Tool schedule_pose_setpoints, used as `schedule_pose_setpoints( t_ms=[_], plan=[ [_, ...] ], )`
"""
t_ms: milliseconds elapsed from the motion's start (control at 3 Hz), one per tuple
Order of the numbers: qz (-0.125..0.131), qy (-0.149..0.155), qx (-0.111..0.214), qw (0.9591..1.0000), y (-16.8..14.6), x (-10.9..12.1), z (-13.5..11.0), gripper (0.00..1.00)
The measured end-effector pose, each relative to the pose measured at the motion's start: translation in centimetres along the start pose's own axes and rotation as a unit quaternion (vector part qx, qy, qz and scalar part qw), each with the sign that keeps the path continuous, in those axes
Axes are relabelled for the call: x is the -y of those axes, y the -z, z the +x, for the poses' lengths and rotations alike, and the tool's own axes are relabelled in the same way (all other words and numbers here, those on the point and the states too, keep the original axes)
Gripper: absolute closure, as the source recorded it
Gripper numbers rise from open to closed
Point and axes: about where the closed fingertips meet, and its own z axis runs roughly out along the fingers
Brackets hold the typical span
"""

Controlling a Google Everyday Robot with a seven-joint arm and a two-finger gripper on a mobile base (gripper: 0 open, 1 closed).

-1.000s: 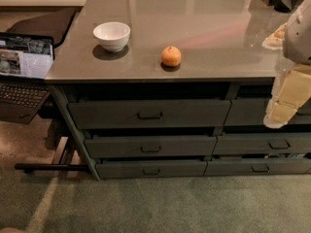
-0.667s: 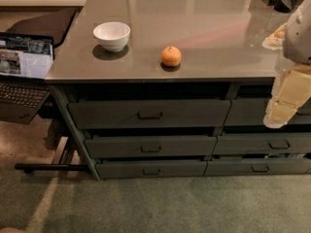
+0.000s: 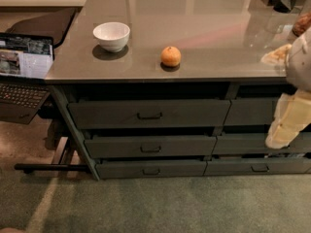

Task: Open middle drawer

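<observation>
At your far left a laptop [image 3: 24, 57] stands open beside the tabletop [image 3: 218, 38], which carries a white bowl [image 3: 112, 35] and an orange [image 3: 170, 56]. Under them you see the middle drawer [image 3: 121, 147], between a taller front above and a thinner one below. The end effector [image 3: 283, 130] hangs at the right edge, before the right-hand drawers; it is spread wide.

arm [image 3: 301, 62]: right edge, pointing down | gripper [image 3: 282, 132]: at its lower end

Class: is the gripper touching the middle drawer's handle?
No, the gripper hangs at the right edge, well apart from the handle of the middle drawer.
</observation>
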Motion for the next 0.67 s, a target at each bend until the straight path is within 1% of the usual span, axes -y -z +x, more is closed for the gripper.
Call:
schedule_pose_setpoints(
  t_ms=[333, 667],
  plan=[
    [0.0, -0.008, 0.037, 0.9993, -3.7, -1.0, 2.6, 0.0],
    [0.003, -0.029, 0.082, 0.9962, -8.6, -1.1, 4.7, 0.0]
  ],
)
